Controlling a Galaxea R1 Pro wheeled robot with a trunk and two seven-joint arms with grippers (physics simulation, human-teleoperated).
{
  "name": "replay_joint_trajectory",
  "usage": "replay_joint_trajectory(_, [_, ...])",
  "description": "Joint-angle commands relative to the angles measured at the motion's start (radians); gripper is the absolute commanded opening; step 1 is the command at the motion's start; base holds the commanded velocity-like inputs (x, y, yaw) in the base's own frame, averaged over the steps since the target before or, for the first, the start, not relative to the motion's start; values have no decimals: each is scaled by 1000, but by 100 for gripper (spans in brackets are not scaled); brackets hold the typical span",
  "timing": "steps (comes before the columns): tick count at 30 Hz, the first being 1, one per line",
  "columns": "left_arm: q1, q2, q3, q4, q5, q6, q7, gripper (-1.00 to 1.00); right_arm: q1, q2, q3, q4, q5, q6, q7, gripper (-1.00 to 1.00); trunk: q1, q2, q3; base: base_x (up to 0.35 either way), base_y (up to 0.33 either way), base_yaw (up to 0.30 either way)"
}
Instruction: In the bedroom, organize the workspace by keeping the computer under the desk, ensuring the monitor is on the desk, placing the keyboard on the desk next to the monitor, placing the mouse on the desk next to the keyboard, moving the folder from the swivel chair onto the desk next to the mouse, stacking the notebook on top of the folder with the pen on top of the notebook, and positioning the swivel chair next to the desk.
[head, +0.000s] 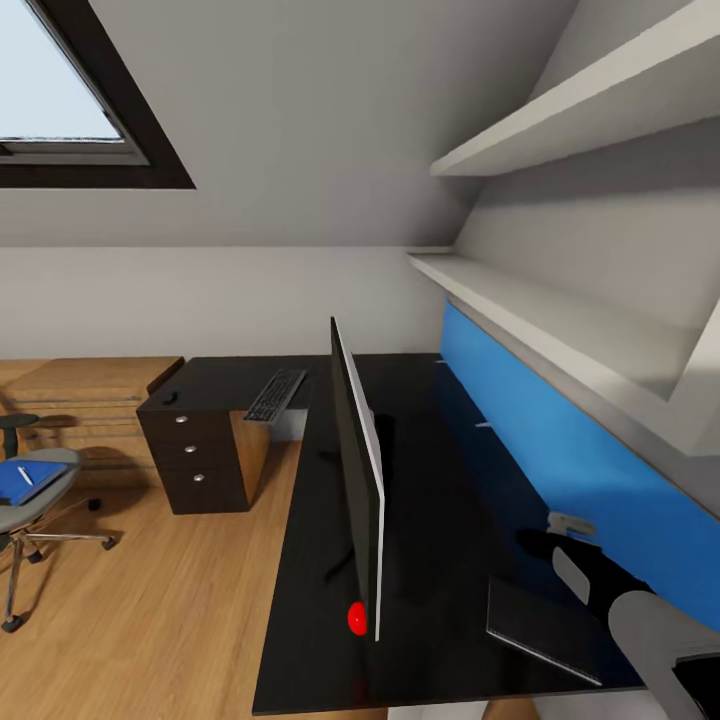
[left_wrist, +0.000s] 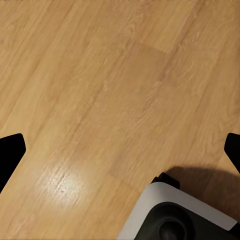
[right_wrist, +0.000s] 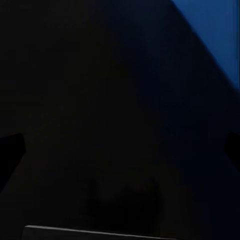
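Note:
The monitor (head: 356, 480) stands edge-on in the middle of the black desk (head: 440, 450). A keyboard (head: 275, 395) lies at the desk's far end, with a small dark mouse (head: 170, 398) on the corner beyond it. A dark notebook (head: 545, 625) lies flat near the desk's front right. Just past it my right gripper (head: 560, 530) hovers over the desk, open (right_wrist: 120, 150), the notebook's edge (right_wrist: 100, 232) below it. At the left, the swivel chair (head: 45, 505) carries the blue folder (head: 28, 482) with a pen (head: 25, 475) on top. My left gripper (left_wrist: 120, 150) hangs open over the wood floor.
A drawer unit (head: 195, 455) supports the desk's far end. A blue panel (head: 560, 440) backs the desk on the right, with white shelves (head: 560, 320) above it. A red dot (head: 356, 618) glows at the monitor's near end. My base (left_wrist: 180, 215) stands on the wood floor (head: 170, 600).

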Motion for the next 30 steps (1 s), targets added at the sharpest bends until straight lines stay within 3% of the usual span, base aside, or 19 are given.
replay_joint_trajectory(1, [-1,0,-7,0,0,-2,8,100,0,-7,1,-2,-10,6,-6,100,4,-8,-5,0,0,0])
replay_joint_trajectory(3, [-1,0,-7,0,0,-2,8,100,0,-13,-12,-2,-11,6,-6,100,12,-22,-11,0,0,0])
replay_joint_trajectory(4, [-1,0,-7,0,0,-9,8,100,0,-19,-51,-1,-12,9,-5,100,16,-29,-14,0,0,0])
replay_joint_trajectory(9, [-1,0,-7,0,0,-19,8,100,0,-21,-69,0,-12,13,-4,100,35,-64,-30,0,0,0])
replay_joint_trajectory(30, [-1,0,-7,0,1,-36,8,100,0,-23,-77,0,-11,21,-5,100,115,-211,-96,0,0,0])
